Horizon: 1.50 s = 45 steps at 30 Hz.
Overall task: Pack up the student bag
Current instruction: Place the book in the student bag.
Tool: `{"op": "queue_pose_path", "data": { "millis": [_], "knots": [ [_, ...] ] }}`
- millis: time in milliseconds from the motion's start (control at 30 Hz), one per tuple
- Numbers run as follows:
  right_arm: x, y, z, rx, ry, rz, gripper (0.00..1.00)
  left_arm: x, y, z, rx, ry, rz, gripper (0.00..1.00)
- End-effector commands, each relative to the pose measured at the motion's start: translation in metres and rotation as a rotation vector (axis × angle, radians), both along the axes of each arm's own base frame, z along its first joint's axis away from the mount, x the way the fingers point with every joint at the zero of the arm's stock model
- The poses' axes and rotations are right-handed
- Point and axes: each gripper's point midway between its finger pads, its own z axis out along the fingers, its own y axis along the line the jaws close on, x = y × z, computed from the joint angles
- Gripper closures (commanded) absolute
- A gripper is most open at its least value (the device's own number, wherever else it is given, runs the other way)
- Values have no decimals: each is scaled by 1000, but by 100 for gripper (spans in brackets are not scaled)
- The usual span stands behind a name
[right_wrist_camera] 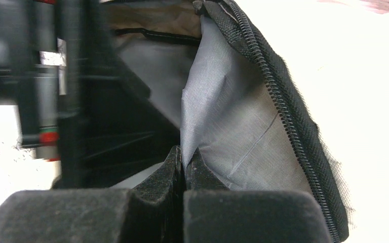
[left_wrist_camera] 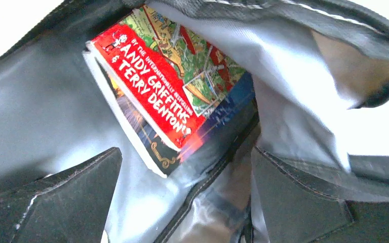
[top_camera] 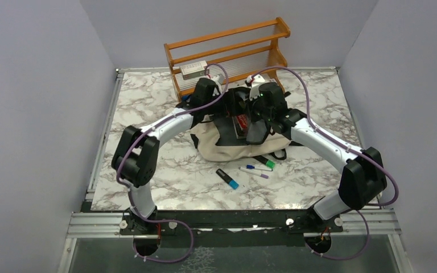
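l gripper (left_wrist_camera: pixel 186 154) wide, over book (left_wrist_camera: pixel 157 91) in student bag (top_camera: pixel 219 147) | r gripper (right_wrist_camera: pixel 184 159) pinching its lining

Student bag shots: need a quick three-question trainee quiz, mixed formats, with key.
1. True or false: the right end effector is shut on the grey lining at the mouth of the student bag.
2. Fill the gap: in the left wrist view, the left end effector stands ____ over the book, with nothing between its fingers.
3. Pick one. The book is:
A. clamped in the left end effector
B. lying inside the student bag
C. clamped in the right end effector

Key: 1 true; 2 open; 3 B.
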Motion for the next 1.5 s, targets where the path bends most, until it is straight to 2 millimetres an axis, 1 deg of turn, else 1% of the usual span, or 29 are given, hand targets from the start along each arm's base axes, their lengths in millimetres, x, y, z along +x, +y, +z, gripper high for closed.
{"op": "queue_pose_path", "data": {
  "millis": [0,133,200,333,433,500,633,800,933,1133,1300,1400,1467],
  "knots": [
    [2,11,21,41,-67,45,99,-20,13,47,-36,-123,-45,1],
    [0,12,18,45,-63,48,99,-34,30,54,7,-145,-26,2],
    [0,13,16,50,-54,52,99,-36,42,50,57,-150,12,3],
    [-4,18,15,69,-27,70,99,-30,79,39,193,-153,174,7],
    [-4,19,13,75,-21,73,99,-22,94,36,253,-170,259,8],
    [-4,19,10,67,-13,74,99,-18,97,34,296,-167,277,9],
    [-5,19,4,55,-5,78,99,-18,100,28,386,-176,325,9],
    [-9,18,-4,54,0,87,99,-19,119,4,493,-137,406,7],
    [-11,20,-9,54,15,104,99,-16,119,-12,510,-106,424,6],
    [-15,21,-16,52,29,123,99,0,114,-13,514,-123,452,5],
    [-17,16,-18,37,24,112,99,16,111,-18,558,-130,456,5],
    [-17,12,-20,26,19,99,99,23,116,-21,610,-128,471,5],
    [-18,11,-20,22,21,93,99,25,122,-27,662,-110,475,5]
  ]
}}
